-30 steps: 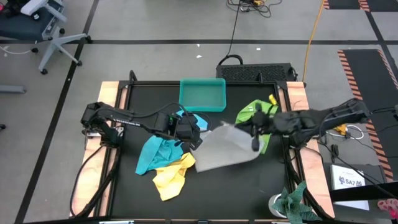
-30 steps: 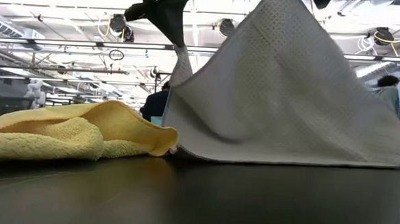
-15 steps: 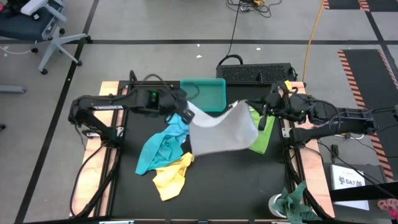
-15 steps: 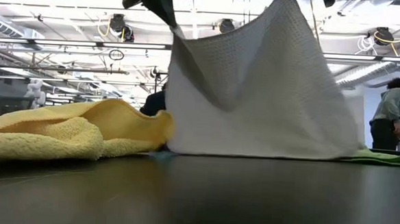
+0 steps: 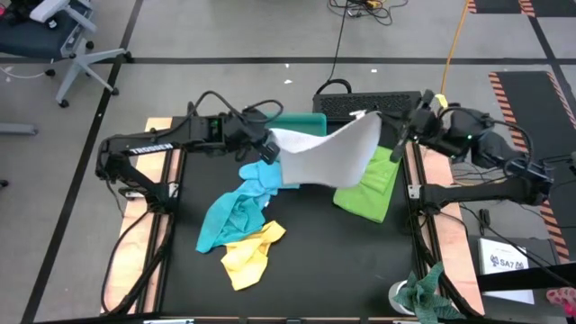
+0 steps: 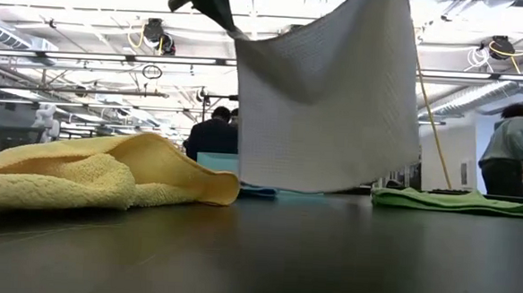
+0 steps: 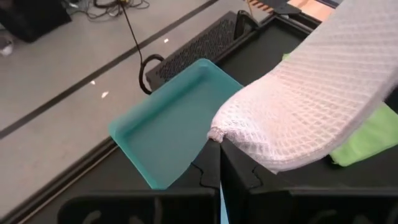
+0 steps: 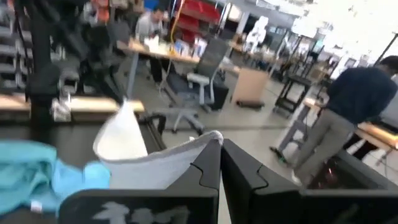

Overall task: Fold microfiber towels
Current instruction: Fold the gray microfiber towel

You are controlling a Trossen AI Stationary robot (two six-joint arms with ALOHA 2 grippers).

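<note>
From above, the left gripper (image 5: 268, 144) and right gripper (image 5: 396, 135) each pinch a corner of the pale grey towel (image 5: 326, 159), stretched above the desk (image 5: 306, 261) beside the teal tray (image 5: 301, 119). A lime green towel (image 5: 371, 184), turquoise towel (image 5: 232, 211) and yellow towel (image 5: 245, 256) lie below.

At desk level, the grey towel hangs clear, the yellow towel in front.

Black table (image 5: 306, 261) bears turquoise (image 5: 229, 216), yellow (image 5: 245, 256), green towels (image 5: 371, 189) (green one flat, others crumpled).
</note>
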